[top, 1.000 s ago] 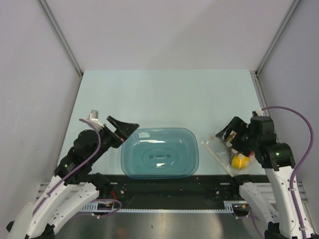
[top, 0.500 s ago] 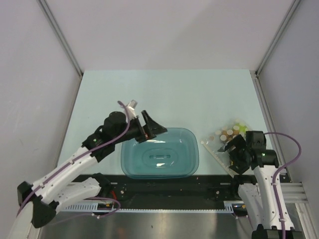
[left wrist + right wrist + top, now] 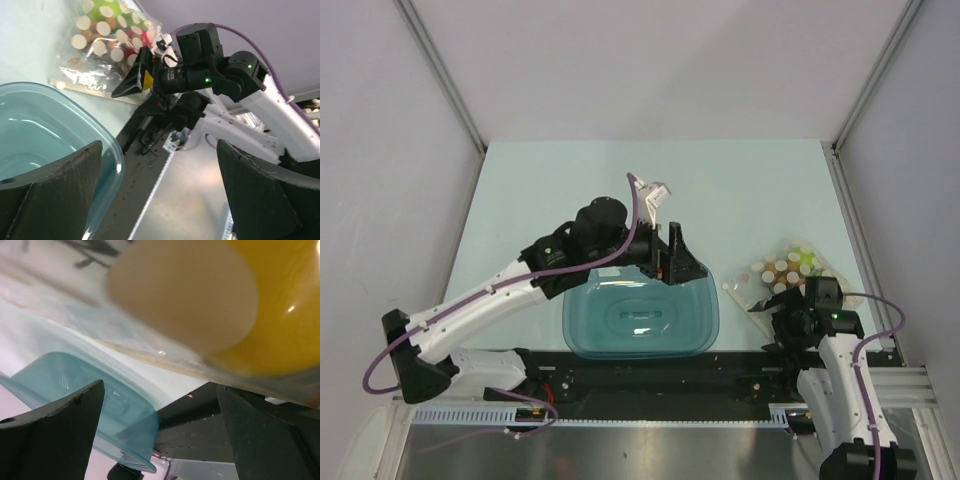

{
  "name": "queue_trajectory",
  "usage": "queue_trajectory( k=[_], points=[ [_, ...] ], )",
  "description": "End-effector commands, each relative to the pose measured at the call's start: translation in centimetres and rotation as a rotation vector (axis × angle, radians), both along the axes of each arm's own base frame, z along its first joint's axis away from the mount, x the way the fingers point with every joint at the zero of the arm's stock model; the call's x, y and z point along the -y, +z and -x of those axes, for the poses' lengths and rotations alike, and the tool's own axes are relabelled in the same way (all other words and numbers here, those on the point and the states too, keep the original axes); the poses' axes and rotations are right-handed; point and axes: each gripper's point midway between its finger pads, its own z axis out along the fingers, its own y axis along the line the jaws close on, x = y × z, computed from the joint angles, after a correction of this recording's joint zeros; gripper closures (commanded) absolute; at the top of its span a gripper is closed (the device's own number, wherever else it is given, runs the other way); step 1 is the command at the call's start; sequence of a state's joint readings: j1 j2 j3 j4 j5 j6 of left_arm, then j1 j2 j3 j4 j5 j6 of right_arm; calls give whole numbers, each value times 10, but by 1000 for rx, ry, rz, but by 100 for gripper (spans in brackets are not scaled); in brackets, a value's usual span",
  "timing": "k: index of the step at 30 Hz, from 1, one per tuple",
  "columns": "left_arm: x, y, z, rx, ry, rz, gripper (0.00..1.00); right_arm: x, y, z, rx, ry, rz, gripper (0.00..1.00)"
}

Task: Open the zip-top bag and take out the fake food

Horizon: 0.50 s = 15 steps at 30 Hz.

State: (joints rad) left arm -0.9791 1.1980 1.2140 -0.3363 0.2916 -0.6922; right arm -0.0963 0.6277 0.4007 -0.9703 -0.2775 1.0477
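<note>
Two claws gaping, empty | left claw swung right over tub | right claw dropped beside bag

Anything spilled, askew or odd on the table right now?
Nothing stands out. The zip-top bag lies flat right of the teal tub, fake food inside it, nothing spilled. The tub sits upright and empty.

The zip-top bag lies right of the tub.

The zip-top bag is clear, crinkly, glossy plastic, the tub is smooth, shiny, translucent teal plastic, and the table looks matt and smooth.
</note>
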Motion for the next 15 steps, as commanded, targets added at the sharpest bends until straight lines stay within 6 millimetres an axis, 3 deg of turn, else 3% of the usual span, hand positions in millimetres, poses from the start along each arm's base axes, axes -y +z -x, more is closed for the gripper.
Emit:
queue_trajectory(
  k=[1, 9, 15],
  points=[
    [-1, 20, -13, 172, -28, -69, 1, 0, -8, -14, -22, -94, -42, 0],
    [-11, 13, -10, 211, -44, -119, 2, 28, -11, -42, 16, -170, 98, 0],
    [-27, 10, -11, 251, -17, -161, 2, 49, -8, -56, 85, -204, 210, 18]
  ],
)
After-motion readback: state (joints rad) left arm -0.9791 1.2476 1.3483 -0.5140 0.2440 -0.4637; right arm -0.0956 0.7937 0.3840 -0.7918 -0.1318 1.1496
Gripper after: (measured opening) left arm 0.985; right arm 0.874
